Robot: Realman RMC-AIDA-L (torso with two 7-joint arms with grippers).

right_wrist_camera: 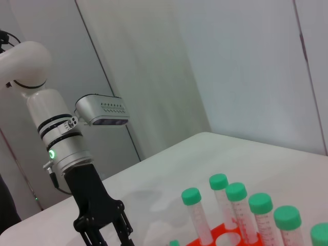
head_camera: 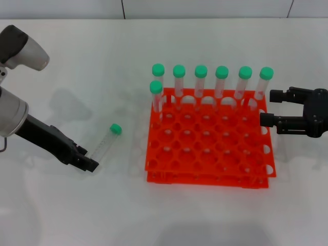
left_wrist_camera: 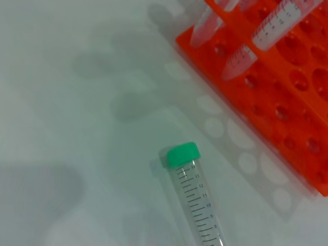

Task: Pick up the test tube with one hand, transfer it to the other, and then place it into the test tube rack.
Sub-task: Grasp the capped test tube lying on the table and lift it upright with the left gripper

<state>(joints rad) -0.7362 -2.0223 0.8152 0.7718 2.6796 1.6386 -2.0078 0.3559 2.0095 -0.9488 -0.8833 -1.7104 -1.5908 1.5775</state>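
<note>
Head view: tube [head_camera: 105, 141] lies flat on the table [head_camera: 77, 77], left of the rack [head_camera: 207, 138], cap toward it. Left gripper [head_camera: 88, 163] sits at the tube's bottom end; finger spread not discernible. Right gripper [head_camera: 270, 107], fingers spread, waits at the rack's right edge. Advice: straddle mid-barrel, close gently.

Left wrist view: tube [left_wrist_camera: 195, 197] clear, graduated, green cap, apart from rack [left_wrist_camera: 277, 87].

Right wrist view: left gripper [right_wrist_camera: 105, 228] beyond 6 capped tubes.
</note>
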